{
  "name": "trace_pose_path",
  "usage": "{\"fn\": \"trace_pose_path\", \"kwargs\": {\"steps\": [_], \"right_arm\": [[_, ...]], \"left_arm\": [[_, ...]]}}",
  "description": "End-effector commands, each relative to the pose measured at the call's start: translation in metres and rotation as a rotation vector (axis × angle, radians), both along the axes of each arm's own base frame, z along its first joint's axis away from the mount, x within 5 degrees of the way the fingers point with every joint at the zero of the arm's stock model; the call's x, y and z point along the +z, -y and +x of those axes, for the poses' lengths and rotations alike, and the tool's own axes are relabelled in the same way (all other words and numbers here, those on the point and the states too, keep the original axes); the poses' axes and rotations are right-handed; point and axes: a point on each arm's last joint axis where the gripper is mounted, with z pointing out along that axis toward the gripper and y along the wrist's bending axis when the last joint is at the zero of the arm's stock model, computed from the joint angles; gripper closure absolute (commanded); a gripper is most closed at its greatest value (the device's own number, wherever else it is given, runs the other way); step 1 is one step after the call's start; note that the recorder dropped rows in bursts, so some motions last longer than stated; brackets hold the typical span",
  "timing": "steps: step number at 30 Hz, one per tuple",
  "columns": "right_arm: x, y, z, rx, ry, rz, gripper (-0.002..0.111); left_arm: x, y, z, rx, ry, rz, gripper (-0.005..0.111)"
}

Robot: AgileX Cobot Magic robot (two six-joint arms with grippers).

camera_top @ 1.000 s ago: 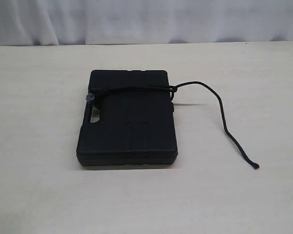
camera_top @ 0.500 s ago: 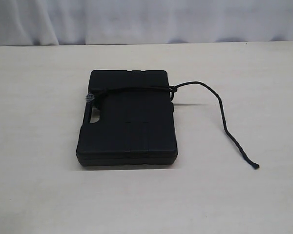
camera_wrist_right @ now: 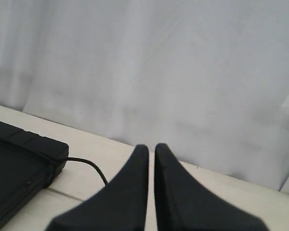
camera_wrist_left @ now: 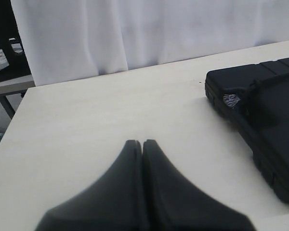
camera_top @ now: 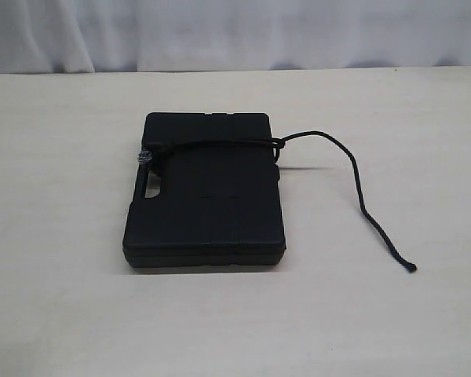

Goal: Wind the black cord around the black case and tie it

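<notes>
The black case (camera_top: 204, 192) lies flat mid-table. The black cord (camera_top: 220, 144) crosses its far part, running from a grey bit (camera_top: 145, 156) at the handle side to a knot (camera_top: 276, 144) at the right edge. Its loose tail (camera_top: 361, 196) curves right and ends on the table (camera_top: 412, 268). Neither gripper shows in the exterior view. My left gripper (camera_wrist_left: 142, 142) is shut on nothing, above bare table and apart from the case (camera_wrist_left: 274, 130) and cord (camera_wrist_left: 260, 85). My right gripper (camera_wrist_right: 151, 146) is shut and empty, with only a sliver between its fingers. It is apart from the case (camera_wrist_right: 14, 159) and cord (camera_wrist_right: 89, 166).
A pale wooden table (camera_top: 63, 275) carries the case. A white curtain (camera_top: 235, 31) hangs behind its far edge. In the left wrist view, a table edge (camera_wrist_left: 9, 125) and some dark furniture (camera_wrist_left: 0, 53) show beyond it.
</notes>
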Motion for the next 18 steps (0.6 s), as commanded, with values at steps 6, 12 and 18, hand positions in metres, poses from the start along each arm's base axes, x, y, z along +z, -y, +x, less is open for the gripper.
{"fn": "trace_pose_path", "kwargs": {"steps": [6,12,18], "right_arm": [[-0.011,0.001,0.000,-0.011,-0.130,0.141,0.104],[-0.026,0.003,-0.001,-0.042,-0.295,0.119,0.104],[-0.031,0.004,-0.002,-0.054,-0.351,0.128,0.104]], "left_arm": [[-0.001,0.000,0.000,0.003,0.003,-0.013,0.107],[-0.001,0.000,0.000,0.003,0.003,-0.013,0.107],[-0.001,0.000,0.000,0.003,0.003,-0.013,0.107]]}}
